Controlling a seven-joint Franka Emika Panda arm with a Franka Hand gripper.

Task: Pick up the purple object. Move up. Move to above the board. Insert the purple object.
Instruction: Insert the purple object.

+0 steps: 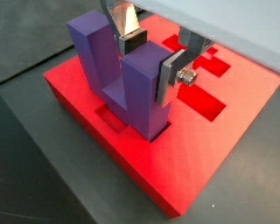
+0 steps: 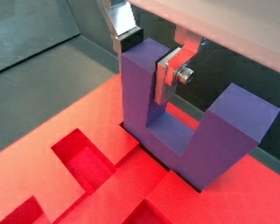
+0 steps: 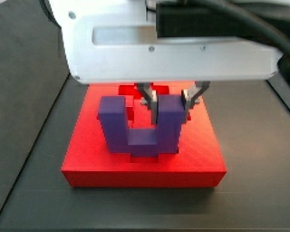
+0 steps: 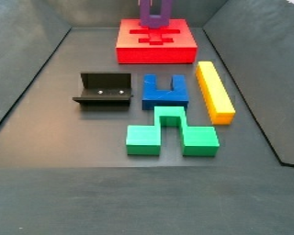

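The purple object (image 3: 141, 127) stands upright on the red board (image 3: 141, 161), its two prongs pointing up and its base down in a cut-out. It also shows in both wrist views (image 1: 143, 92) (image 2: 195, 131) and at the far end of a side view (image 4: 156, 13). My gripper (image 3: 169, 98) comes down from above with its fingers on either side of one prong. In both wrist views the gripper (image 1: 152, 63) (image 2: 149, 59) has its dark pad (image 1: 132, 40) and silver plate (image 2: 166, 77) pressed against that prong. The board's other cut-outs (image 2: 84, 153) lie open.
In a side view, nearer than the board (image 4: 156, 50), stand the dark fixture (image 4: 103, 90), a blue notched block (image 4: 165, 92), a long yellow bar (image 4: 213, 92) and a green block (image 4: 171, 134). Grey sloping walls ring the dark floor.
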